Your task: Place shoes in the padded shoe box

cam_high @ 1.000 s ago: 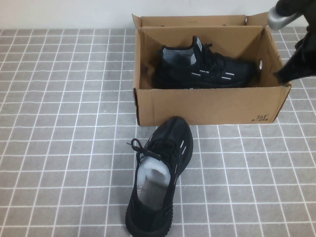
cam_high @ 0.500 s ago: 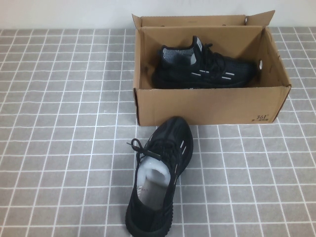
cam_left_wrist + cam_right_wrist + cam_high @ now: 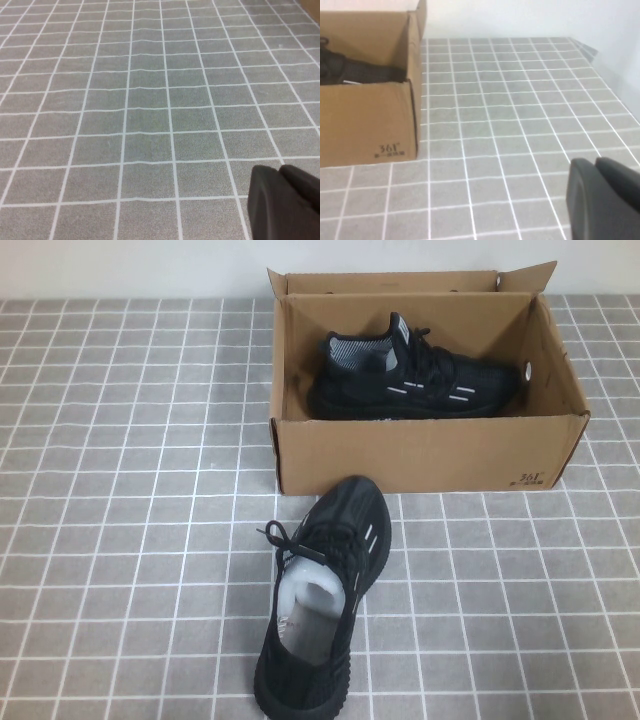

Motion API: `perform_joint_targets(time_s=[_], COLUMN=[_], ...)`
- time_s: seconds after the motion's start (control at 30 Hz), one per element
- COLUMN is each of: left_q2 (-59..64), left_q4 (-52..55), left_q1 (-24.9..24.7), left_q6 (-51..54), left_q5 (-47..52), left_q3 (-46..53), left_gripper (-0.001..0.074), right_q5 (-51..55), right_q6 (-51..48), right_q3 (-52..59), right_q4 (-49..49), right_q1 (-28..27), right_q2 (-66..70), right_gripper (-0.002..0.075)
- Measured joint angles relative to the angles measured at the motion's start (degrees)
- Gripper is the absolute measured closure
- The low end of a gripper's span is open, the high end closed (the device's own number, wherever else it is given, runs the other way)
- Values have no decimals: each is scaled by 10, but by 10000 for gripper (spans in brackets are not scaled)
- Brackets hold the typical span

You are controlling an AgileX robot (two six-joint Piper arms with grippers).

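**Tech A:** Since the earlier frame, what moved?

**Tech B:** Only the right arm left the high view; shoes and box stayed put.

**Tech A:** Shoe status?

**Tech B:** One black knit sneaker [image 3: 322, 600] lay on the tiled table [image 3: 120, 540], toe toward the padded shoe box [image 3: 425, 452]. Its mate [image 3: 415, 375] lay lengthwise inside.

**Tech A:** Grippers?

**Tech B:** Left gripper [image 3: 285, 205] and right gripper [image 3: 602, 197] hovered over tiles; both were closed and empty.

Grey tiled table [image 3: 120, 540], white grid lines. Carries padded shoe box [image 3: 420, 455]; just in front of box, one black shoe [image 3: 325, 595], toe towards it.
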Motion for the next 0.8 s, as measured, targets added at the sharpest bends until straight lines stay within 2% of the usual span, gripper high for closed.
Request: perform_joint_targets(time_s=[0.23,0.57,0.67,0.8], left_q2=[0,0,0,0], left_q4=[0,0,0,0], left_q1=[0,0,0,0], left_q6=[0,0,0,0], left_q5=[0,0,0,0], left_q3=[0,0,0,0], left_gripper=[738,738,738,738], right_q5=[-4,-8,-8,-7], right_q6=[15,14,-40,-208], right_q3=[98,133,145,149], right_q4=[1,13,76,203], right_q1=[-10,-10,-11,-11], right_q2=[-149,-171,-172,-181], right_gripper=[734,734,734,734])
